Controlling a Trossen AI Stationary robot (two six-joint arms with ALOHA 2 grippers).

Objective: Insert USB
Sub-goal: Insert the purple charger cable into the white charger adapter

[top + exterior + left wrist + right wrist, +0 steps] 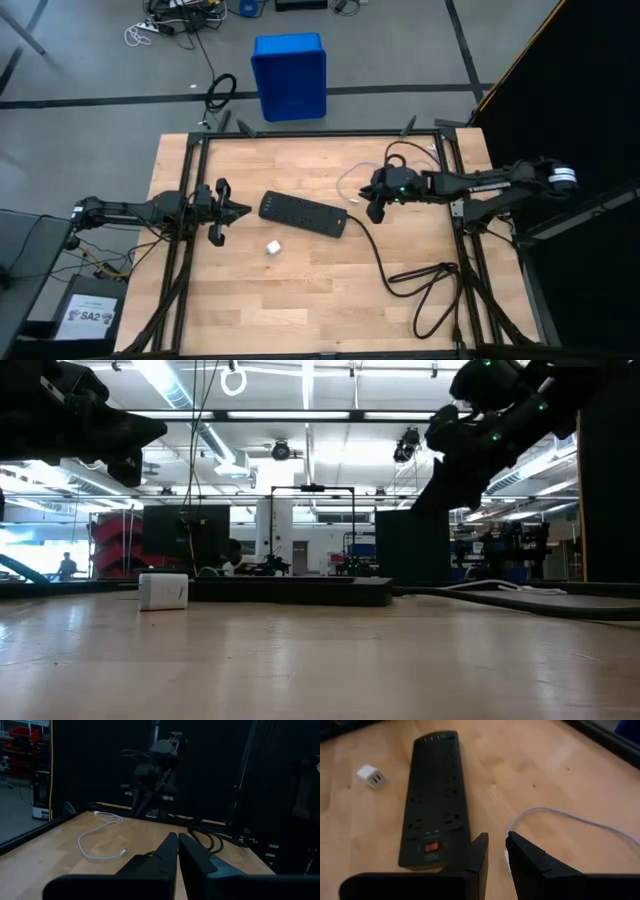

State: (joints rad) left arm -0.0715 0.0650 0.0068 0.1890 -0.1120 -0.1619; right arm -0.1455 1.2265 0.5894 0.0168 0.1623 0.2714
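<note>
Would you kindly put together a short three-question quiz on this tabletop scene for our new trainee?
1. True or false: the white USB cable is already plugged into the black power strip.
2. Which gripper is nearer the cable: (a) left gripper or (b) right gripper?
3. Fill in: the small white charger cube lies on the ____ beside the power strip.

Key: 1. False; the cable's end lies loose on the wooden table. 2. (b); the right gripper hangs over the cable's end, fingers slightly apart. 3. Table.
</note>
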